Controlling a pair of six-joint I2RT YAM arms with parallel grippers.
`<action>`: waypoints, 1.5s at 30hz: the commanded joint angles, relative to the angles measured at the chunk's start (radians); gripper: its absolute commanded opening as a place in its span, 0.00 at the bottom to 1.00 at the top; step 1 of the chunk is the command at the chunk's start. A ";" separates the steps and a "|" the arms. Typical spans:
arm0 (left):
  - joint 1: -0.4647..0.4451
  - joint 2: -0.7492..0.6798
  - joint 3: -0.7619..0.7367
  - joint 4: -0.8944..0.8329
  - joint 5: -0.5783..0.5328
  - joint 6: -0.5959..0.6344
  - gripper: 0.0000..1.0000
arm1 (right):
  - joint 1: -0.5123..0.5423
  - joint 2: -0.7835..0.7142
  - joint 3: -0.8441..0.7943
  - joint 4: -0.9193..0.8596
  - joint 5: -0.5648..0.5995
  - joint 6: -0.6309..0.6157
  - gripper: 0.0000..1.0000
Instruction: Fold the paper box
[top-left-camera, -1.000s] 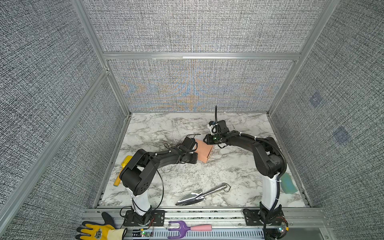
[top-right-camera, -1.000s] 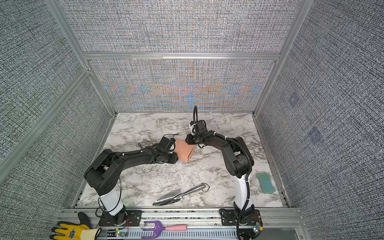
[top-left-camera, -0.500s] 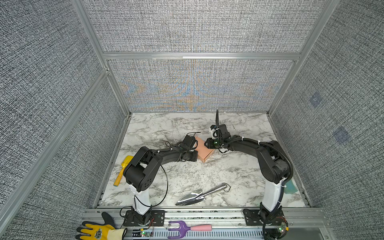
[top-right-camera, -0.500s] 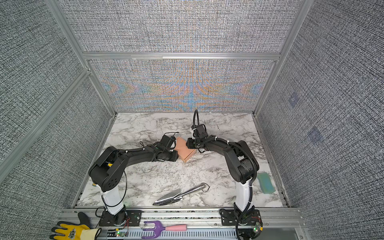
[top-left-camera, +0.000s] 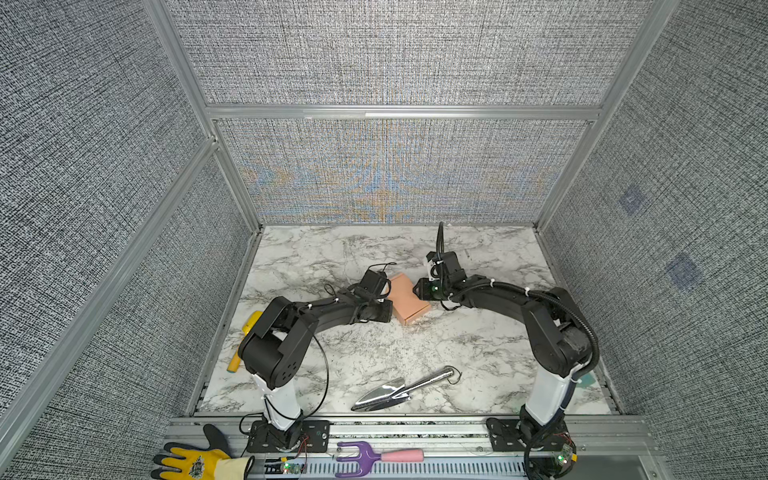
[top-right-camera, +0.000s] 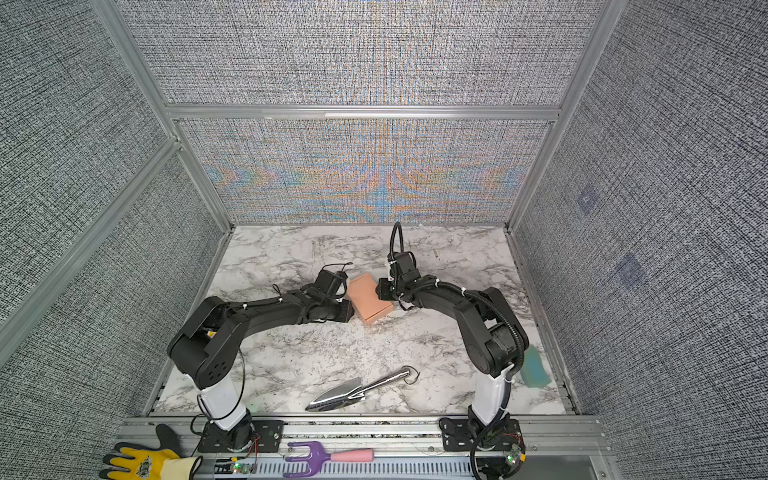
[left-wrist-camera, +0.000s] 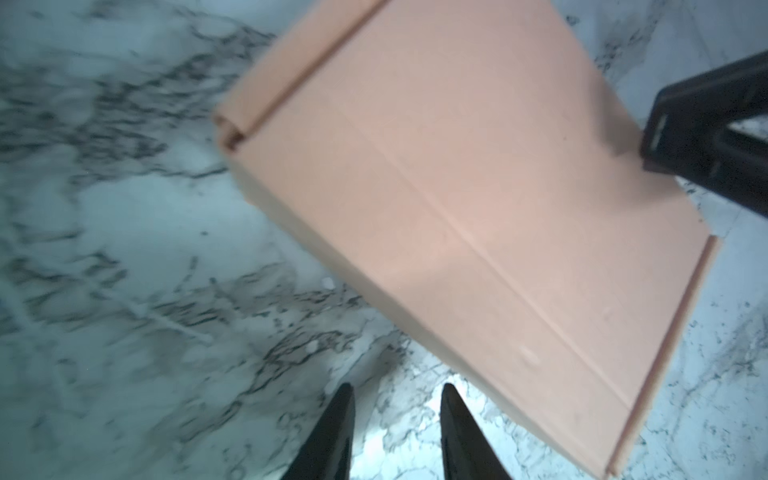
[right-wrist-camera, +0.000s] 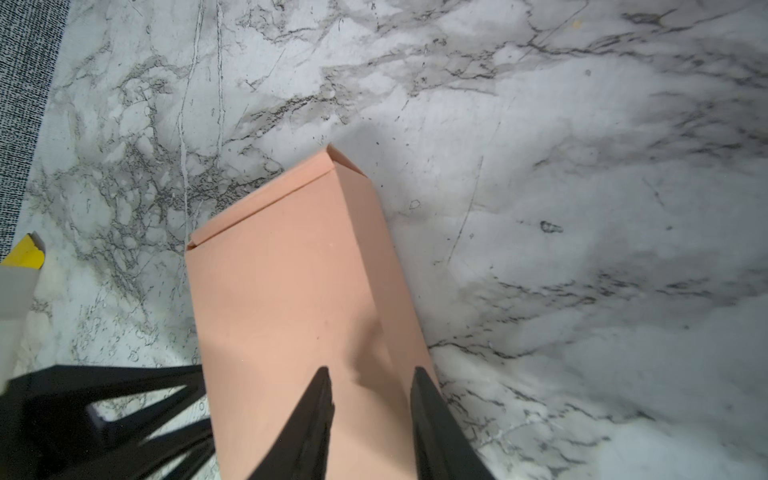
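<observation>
The salmon-pink rectangular cardboard box (top-left-camera: 409, 297) in the middle of both top views is thin paperboard, matt and smooth, with pressed crease lines. The white table top with grey marble veins (top-left-camera: 374, 345) under it looks smooth, with a soft sheen. The silver metal garden trowel (top-left-camera: 390, 392), lower in the frame, is polished and mirror-glossy. The grey walls (top-left-camera: 395, 54) are rough woven cloth, held by brushed aluminium bars (top-left-camera: 395, 112). The black robot arms (top-left-camera: 332, 311) look like matt plastic.
</observation>
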 joint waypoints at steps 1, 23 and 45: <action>0.013 -0.047 -0.029 0.021 0.025 0.008 0.39 | -0.016 -0.027 -0.016 0.034 -0.006 0.002 0.35; 0.020 0.099 0.076 -0.013 0.072 -0.022 0.36 | -0.057 0.078 0.031 0.060 -0.014 0.012 0.35; -0.021 0.128 0.132 -0.022 0.008 -0.020 0.39 | -0.026 0.046 0.004 0.053 0.033 0.010 0.35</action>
